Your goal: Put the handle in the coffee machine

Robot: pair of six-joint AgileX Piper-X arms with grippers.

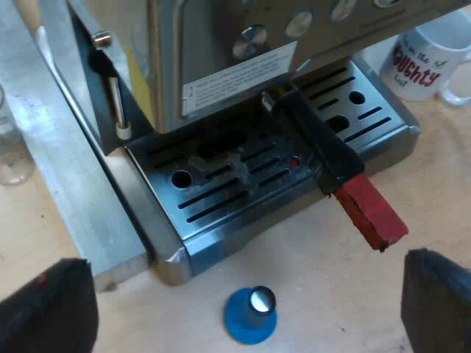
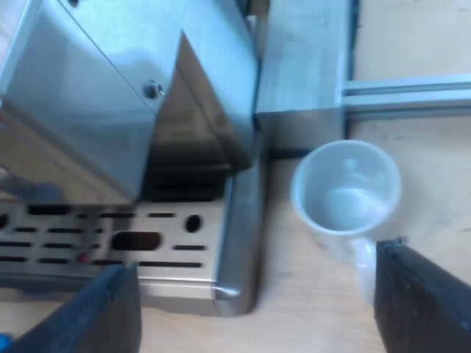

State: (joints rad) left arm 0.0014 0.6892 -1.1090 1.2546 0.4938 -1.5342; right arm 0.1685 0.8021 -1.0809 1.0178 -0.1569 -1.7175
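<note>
holder sits locked in the espresso machine front, dark handle angled out over the drip tray, red end past the tray's edge. left gripper hangs over the table by the tray, fingers spread wide, holding nothing; blue tamper stands on the table between them, near the tray. mug with red lettering beside the tray's corner. measuring glass beyond the metal rail alongside the machine. right gripper also parted and empty, mug just beside one finger.
</note>
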